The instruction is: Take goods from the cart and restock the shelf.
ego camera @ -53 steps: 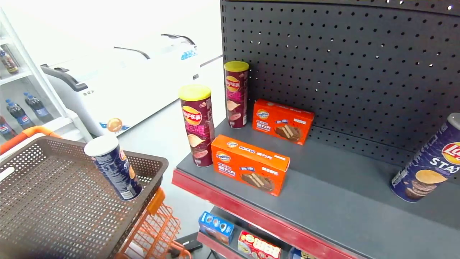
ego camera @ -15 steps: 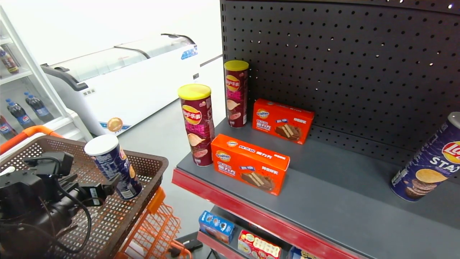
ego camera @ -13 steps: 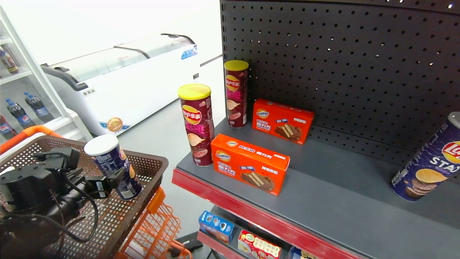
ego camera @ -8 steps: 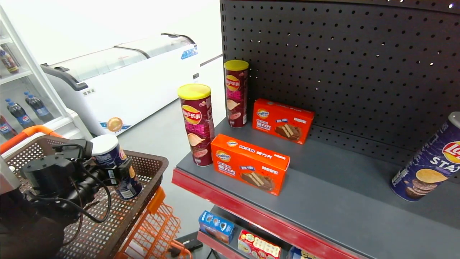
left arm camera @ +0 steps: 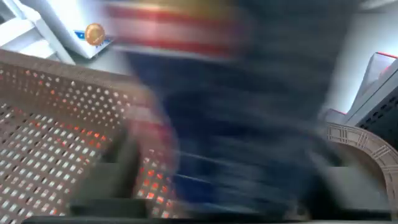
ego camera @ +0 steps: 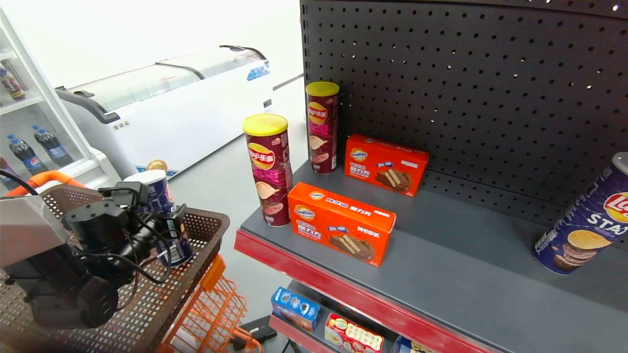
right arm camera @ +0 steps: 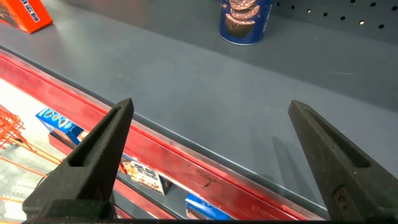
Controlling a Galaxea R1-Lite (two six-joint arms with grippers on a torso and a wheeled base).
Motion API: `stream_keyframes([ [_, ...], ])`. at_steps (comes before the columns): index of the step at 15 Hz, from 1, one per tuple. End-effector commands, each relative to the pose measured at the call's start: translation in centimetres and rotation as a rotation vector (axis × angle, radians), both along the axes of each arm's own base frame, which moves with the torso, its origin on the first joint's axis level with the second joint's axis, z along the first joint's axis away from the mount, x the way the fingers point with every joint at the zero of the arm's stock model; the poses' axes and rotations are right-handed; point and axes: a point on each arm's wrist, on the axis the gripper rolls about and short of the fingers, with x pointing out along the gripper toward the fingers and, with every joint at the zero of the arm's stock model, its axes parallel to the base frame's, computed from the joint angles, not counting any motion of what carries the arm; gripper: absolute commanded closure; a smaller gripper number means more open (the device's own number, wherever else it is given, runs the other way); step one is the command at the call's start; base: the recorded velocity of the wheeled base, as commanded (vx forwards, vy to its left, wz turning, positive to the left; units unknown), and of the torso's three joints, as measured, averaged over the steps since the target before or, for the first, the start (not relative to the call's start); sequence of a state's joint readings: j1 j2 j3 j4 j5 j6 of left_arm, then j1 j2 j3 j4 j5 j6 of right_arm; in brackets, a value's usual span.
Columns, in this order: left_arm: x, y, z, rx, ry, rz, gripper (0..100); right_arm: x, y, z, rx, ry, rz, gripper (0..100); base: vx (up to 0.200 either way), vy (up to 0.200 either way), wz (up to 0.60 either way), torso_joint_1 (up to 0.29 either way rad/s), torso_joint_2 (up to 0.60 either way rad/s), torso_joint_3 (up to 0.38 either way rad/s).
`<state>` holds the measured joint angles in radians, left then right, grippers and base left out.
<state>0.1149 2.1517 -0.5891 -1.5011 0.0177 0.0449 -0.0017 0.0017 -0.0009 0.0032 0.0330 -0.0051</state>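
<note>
In the head view, the blue can [ego camera: 161, 195] stands nearly upright inside the brown perforated cart basket [ego camera: 211, 220], near its far corner. It is a tall tube with a white lid and dark blue wrap whose print is mostly covered by cabling. The left end effector [ego camera: 156, 208] has one finger on each side of the can's body and is closing on it. To the right, the shelf [ego camera: 441, 264] has a grey board with a red front edge and a black pegboard back [ego camera: 466, 88]. On the board stand two maroon cans [ego camera: 269, 171] with yellow lids, two orange boxes [ego camera: 341, 223] with wafer pictures, and, far right, a second blue can [ego camera: 584, 220] with a round red-and-yellow logo and chip pictures. The left wrist view is heavily motion-blurred. The blue can [left arm camera: 249, 124] is a wide dark mass with a red band across one end, and no writing on it is legible. Basket mesh [left arm camera: 50, 124] lies beside it. The right wrist view adds the right end effector [right arm camera: 209, 109], its two dark fingers spread wide apart and holding nothing above the shelf's [right arm camera: 249, 93] bare grey board. Past the fingers are the base of the second blue can [right arm camera: 244, 18] and a corner of an orange box [right arm camera: 25, 15]. Colourful packets [right arm camera: 59, 121] sit on the tier under the red edge.
</note>
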Motion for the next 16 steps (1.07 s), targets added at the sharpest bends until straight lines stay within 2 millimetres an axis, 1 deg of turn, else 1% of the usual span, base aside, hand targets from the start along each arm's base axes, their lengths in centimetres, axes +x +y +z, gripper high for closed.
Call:
stream_keyframes([
  [1,0.4,-0.4,0.0,0.017,-0.007,-0.012,100,0.0,0.0,0.0,0.001,-0.001,0.001,0,0.000,0.000,0.00,0.000,0.00,0.000],
  [5,0.4,-1.0,0.2,0.032,-0.012,-0.028,100,0.0,0.0,0.0,0.001,0.001,0.001,0,0.000,0.000,0.00,0.000,0.00,0.000],
  [7,-0.1,-1.1,1.9,0.053,-0.054,-0.030,100,0.0,0.0,0.0,0.001,-0.001,0.001,0,0.000,0.000,0.00,0.000,0.00,0.000],
  [9,-1.0,-2.0,4.4,0.090,-0.119,-0.053,100,0.0,0.0,0.0,0.001,0.001,0.002,0,0.000,0.000,0.00,0.000,0.00,0.000],
  [10,-1.9,-2.3,5.4,0.100,-0.138,-0.061,100,0.0,0.0,0.0,0.001,0.001,0.001,0,0.000,0.000,0.00,0.000,0.00,0.000],
  [11,-3.2,-2.6,6.7,0.114,-0.164,-0.067,100,0.0,0.0,0.0,0.001,-0.001,0.001,0,0.000,0.000,0.00,0.000,0.00,0.000],
  [12,-3.8,-3.0,7.5,0.117,-0.187,-0.079,100,0.0,0.0,0.0,0.001,0.001,0.001,0,0.000,0.000,0.00,0.000,0.00,0.000],
  [13,-4.8,-3.7,8.7,0.116,-0.214,-0.101,100,0.0,0.0,0.0,0.001,0.001,0.001,0,0.000,0.000,0.00,0.000,0.00,0.000],
  [14,-6.4,-4.3,10.1,0.114,-0.223,-0.123,100,0.0,0.0,0.0,0.001,0.001,0.002,0,0.000,0.000,0.00,0.000,0.00,0.000],
  [15,-8.6,-5.1,11.4,0.110,-0.217,-0.159,100,0.0,0.0,0.0,-0.001,-0.001,0.001,0,0.000,0.000,0.00,0.000,0.00,0.000],
  [16,-9.4,-5.3,11.9,0.105,-0.227,-0.168,100,0.0,0.0,0.0,0.001,0.001,0.002,0,0.000,0.000,0.00,0.000,0.00,0.000],
])
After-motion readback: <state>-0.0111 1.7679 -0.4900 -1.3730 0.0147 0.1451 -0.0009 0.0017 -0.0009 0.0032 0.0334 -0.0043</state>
